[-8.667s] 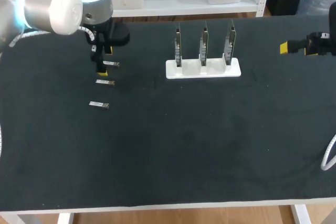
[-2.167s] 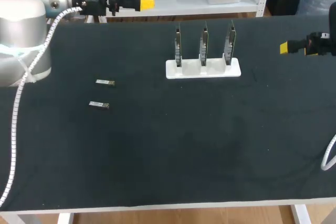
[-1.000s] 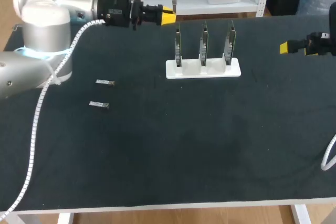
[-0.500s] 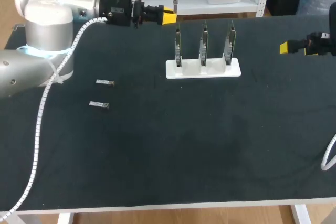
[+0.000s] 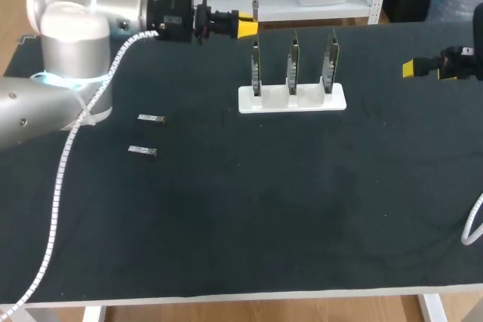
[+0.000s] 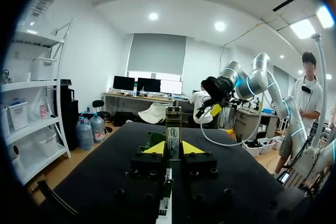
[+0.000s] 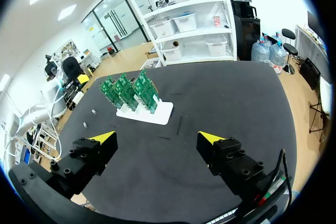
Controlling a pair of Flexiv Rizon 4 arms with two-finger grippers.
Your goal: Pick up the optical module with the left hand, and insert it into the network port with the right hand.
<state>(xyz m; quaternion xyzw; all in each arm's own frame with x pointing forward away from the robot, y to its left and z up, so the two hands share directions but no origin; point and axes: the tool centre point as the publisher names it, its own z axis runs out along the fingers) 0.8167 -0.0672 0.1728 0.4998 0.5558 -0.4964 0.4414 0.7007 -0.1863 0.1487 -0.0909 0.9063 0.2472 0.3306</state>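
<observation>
Shifted right, left tool [image 5: 249,26] grips the optical module [image 6: 173,128] — right tool [image 7: 157,138] stands wide.

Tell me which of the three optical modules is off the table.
The optical module clamped upright in the left gripper; the other two modules lie flat on the table.

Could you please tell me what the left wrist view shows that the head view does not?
Only the left wrist view shows the optical module's labelled face, standing upright between the left gripper's yellow tips. Only the head view shows two more modules lying flat on the table, and the white card stand in full. Both show the left gripper shut on the module, and the right gripper well apart from it.
</observation>
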